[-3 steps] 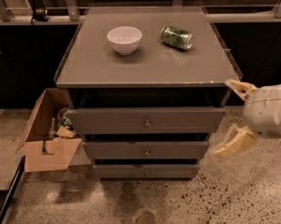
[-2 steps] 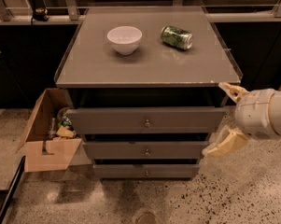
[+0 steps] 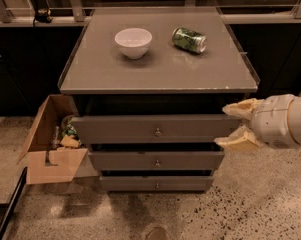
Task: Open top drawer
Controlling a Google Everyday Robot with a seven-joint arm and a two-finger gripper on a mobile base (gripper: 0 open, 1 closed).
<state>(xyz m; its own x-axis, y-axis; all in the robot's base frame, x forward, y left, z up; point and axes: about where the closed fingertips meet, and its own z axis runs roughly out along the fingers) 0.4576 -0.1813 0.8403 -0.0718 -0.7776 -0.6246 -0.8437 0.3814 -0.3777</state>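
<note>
Cream claw [image 3: 222,127], splayed, now nearer right end of top drawer [image 3: 130,129].

Three drawers [image 3: 157,129] [image 3: 157,160] [image 3: 157,184], one bowl [image 3: 133,42], one can [image 3: 189,39], one box [image 3: 52,149], one tool [image 3: 221,126] at right.

Grey top drawer [image 3: 120,129], flat-fronted, widest of three.
It sits level with a small round metal knob [image 3: 157,132] at its centre; the gripper [image 3: 236,125], fingers spread, is at its right end.
</note>
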